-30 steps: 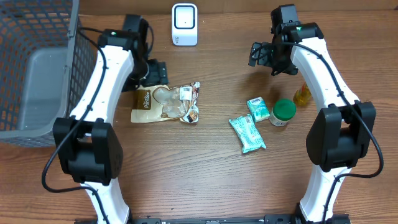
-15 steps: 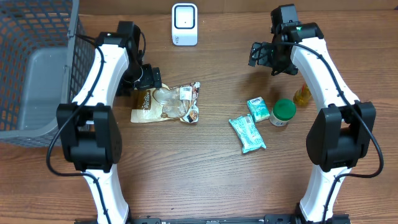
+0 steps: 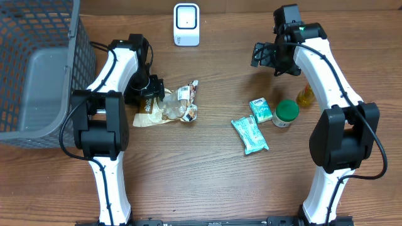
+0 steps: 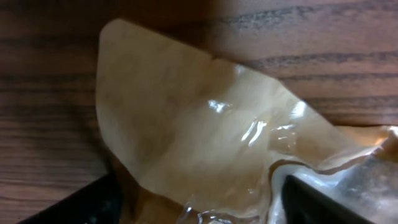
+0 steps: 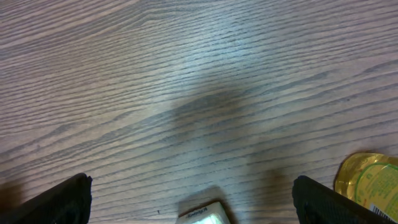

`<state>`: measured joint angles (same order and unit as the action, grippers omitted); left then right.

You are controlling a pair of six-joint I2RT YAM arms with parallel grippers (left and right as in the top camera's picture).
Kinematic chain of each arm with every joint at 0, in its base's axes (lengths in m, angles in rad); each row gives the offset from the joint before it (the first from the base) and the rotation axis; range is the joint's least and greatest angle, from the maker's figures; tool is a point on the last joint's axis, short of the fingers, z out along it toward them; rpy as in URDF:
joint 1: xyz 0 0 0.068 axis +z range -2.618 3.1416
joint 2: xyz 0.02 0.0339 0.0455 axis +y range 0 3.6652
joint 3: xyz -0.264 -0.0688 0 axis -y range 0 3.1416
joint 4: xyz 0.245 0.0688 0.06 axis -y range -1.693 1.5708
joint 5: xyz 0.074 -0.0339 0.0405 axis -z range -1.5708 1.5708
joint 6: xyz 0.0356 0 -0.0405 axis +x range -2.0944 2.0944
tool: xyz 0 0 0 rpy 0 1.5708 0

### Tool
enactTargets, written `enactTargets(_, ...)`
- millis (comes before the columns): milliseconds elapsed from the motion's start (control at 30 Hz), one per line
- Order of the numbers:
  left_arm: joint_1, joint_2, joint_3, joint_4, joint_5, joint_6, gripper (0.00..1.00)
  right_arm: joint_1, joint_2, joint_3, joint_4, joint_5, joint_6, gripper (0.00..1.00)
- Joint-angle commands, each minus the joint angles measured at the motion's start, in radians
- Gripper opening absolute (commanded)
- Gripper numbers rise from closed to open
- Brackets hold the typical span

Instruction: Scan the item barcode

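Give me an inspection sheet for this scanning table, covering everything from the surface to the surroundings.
Surface: wood-grain table, no spills seen.
Job's things: white scanner at the far edge; crumpled snack pouch lying nearer, a white label facing up.
Clutter: small teal packet, larger teal packet, green-lidded jar and yellow bottle, grouped on the right arm's side.
Grippers: left gripper straddles the pouch's end, grip not confirmed; right gripper open over bare table, holding nothing.
Cables: black cable loops along each arm, away from the items.
Surroundings: mesh basket with grey liner at the left edge; nothing else seen.
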<state>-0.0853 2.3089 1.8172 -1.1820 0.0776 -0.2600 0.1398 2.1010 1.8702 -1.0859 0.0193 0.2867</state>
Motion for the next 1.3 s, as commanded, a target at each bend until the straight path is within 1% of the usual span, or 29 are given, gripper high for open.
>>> enactTargets(0,-0.009,0.076,-0.008,0.008,0.051,0.029,0.67,0.003,-0.027,0.015,0.003,0.013,-0.007,1.0)
enactTargets(33,-0.01,0.076,-0.01,0.011,0.053,0.029,0.65,0.003,-0.027,0.015,0.003,0.013,-0.007,1.0)
enactTargets(133,-0.01,0.076,-0.01,0.011,0.053,0.029,0.54,0.003,-0.027,0.015,0.003,0.013,-0.007,1.0)
enactTargets(233,-0.01,0.076,-0.01,0.008,0.054,0.03,0.38,0.003,-0.027,0.015,0.003,0.013,-0.007,1.0)
enactTargets(300,-0.01,0.072,-0.009,0.004,0.069,0.045,0.22,0.003,-0.027,0.015,0.003,0.013,-0.007,1.0)
enactTargets(333,-0.007,0.07,-0.008,0.004,0.091,0.061,0.18,0.003,-0.027,0.015,0.003,0.013,-0.007,1.0)
enactTargets(500,0.021,0.002,-0.008,0.012,0.201,0.099,0.04,0.003,-0.027,0.015,0.003,0.013,-0.007,1.0)
enactTargets(733,0.053,-0.165,-0.008,0.011,0.275,0.198,0.04,0.003,-0.027,0.015,0.003,0.013,-0.007,1.0)
enactTargets(933,0.054,-0.292,-0.008,-0.018,0.28,0.198,0.04,0.003,-0.027,0.015,0.003,0.013,-0.007,1.0)
enactTargets(1233,0.052,-0.462,-0.008,0.035,0.305,0.198,0.04,0.003,-0.027,0.015,0.003,0.013,-0.007,1.0)
enactTargets(1267,0.052,-0.481,-0.008,0.035,0.341,0.235,0.04,0.003,-0.027,0.015,0.003,0.013,-0.007,1.0)
